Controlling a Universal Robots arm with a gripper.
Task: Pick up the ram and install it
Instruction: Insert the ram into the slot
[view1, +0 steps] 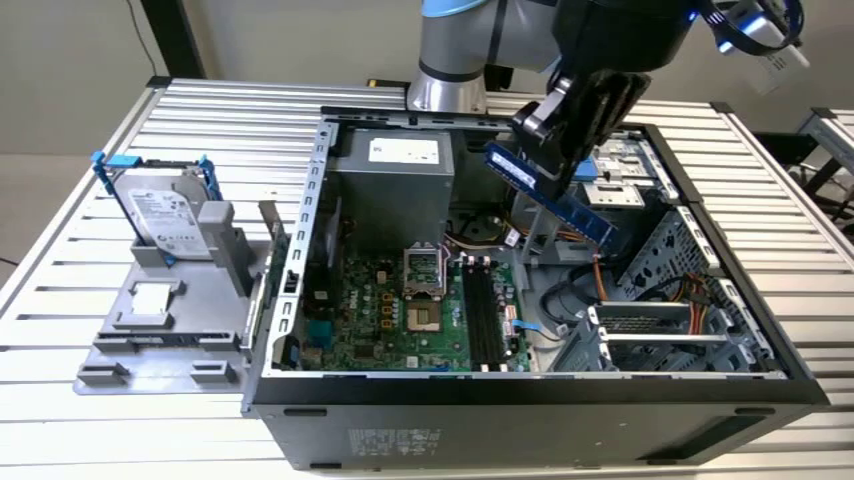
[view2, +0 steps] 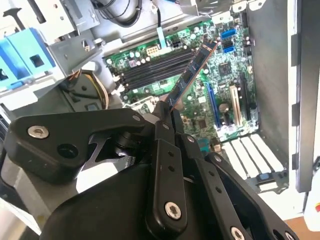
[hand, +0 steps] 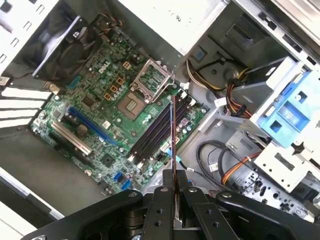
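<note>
Pincer (view1: 541, 125) is clamped on the middle of the ram (view1: 547, 195), holding it in the air over the open computer case (view1: 534, 420). The stick juts out from the fingertips, tilted, its long axis slanting down toward the exterior view's right. In both wrist views one end aims at the black memory slots (hand: 150, 135) on the motherboard (hand: 95, 105), well apart from them. Orange cables (view1: 601, 280) and a metal drive cage (view1: 667, 335) sit beside those slots. Out on the table (view1: 80, 420), the hard drive (view1: 167, 215) stands upright.
</note>
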